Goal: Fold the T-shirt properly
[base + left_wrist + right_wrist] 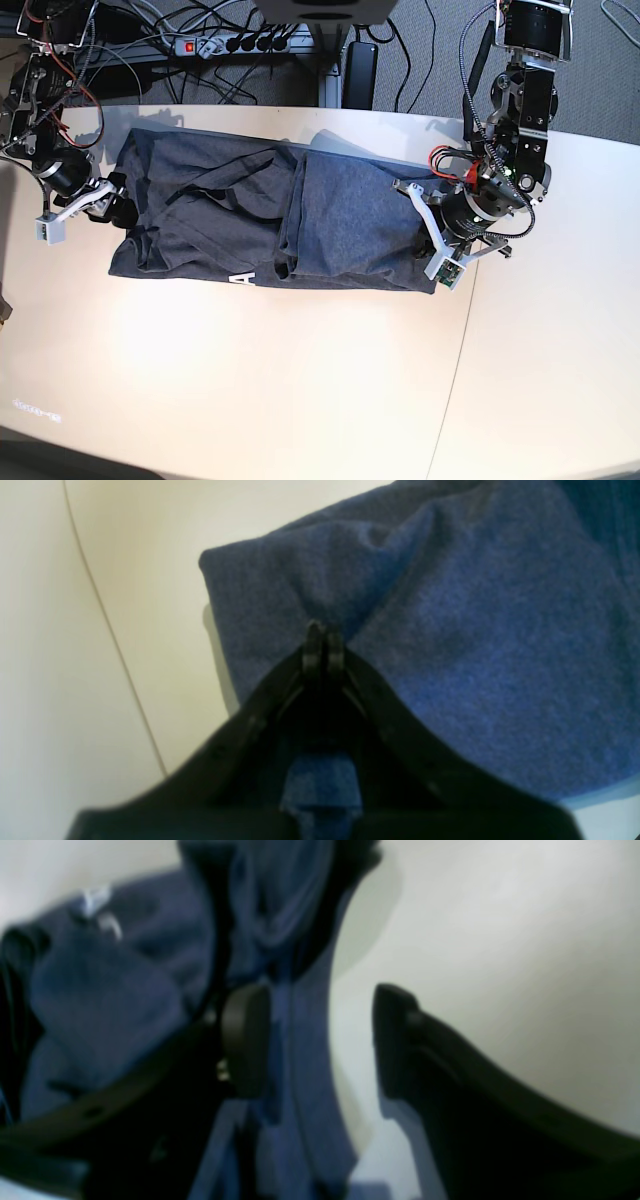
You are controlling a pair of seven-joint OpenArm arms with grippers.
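Observation:
The dark grey T-shirt (300, 220) lies in a long rumpled band across the back of the pale table (300, 380), with a white letter showing at its front edge. My left gripper (322, 630) is at the shirt's right end (412, 195), shut on a pinch of the T-shirt (475, 655), and creases run into its tips. At the shirt's left end, my right gripper (122, 208) stands open. In the right wrist view the right gripper (320, 1040) has an edge of the T-shirt (115, 990) hanging between its fingers, against the left pad (245, 1040).
A seam (455, 370) runs across the table from the shirt's right end toward the front. Behind the table, on the floor, lie a power strip (230, 42) and cables. Both arm bases stand at the table's back corners.

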